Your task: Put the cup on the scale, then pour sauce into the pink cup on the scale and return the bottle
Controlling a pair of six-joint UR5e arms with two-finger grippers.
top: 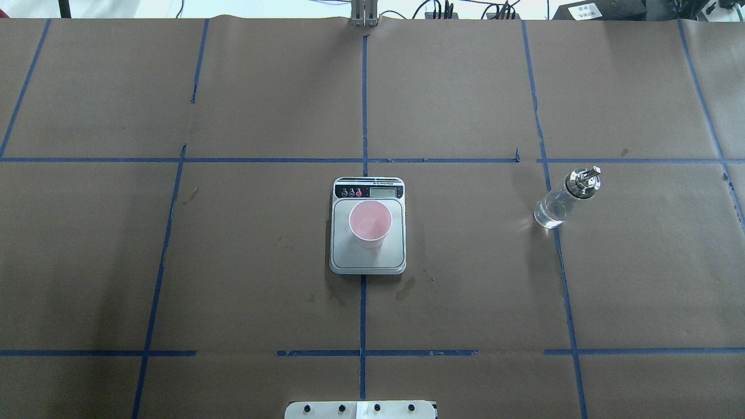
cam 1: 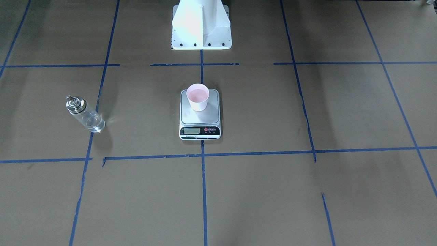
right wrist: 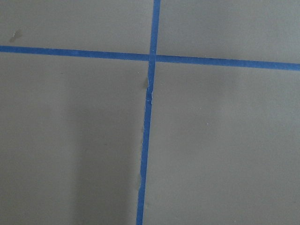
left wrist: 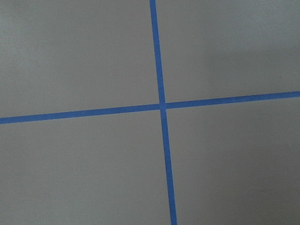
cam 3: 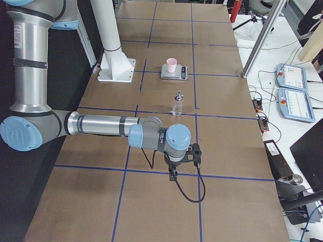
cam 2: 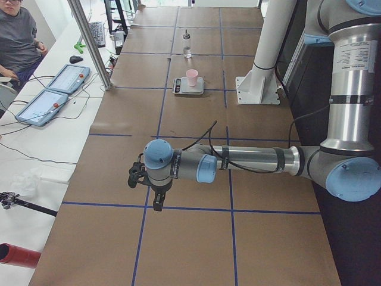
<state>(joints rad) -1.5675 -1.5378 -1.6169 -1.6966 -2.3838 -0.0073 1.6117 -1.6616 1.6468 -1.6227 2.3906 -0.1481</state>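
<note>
The pale pink cup [cam 1: 198, 97] stands upright on the silver platform of the scale [cam 1: 191, 118] at the table's middle; it also shows in the overhead view [top: 370, 222] on the scale [top: 349, 259]. The clear glass bottle [cam 1: 84, 113] with a silver cap stands upright on the table on the robot's right [top: 563, 198], apart from the scale. The clear sauce is barely visible in it. My left gripper [cam 2: 156, 201] and right gripper [cam 3: 173, 174] hang over bare table far from these things. I cannot tell whether they are open or shut. Both wrist views show only paper and tape.
Brown paper with blue tape lines [top: 363, 99] covers the table. The white robot pedestal [cam 1: 201, 27] stands behind the scale. An operator [cam 2: 18, 36] sits beside tablets [cam 2: 59, 89] and cables on a side table.
</note>
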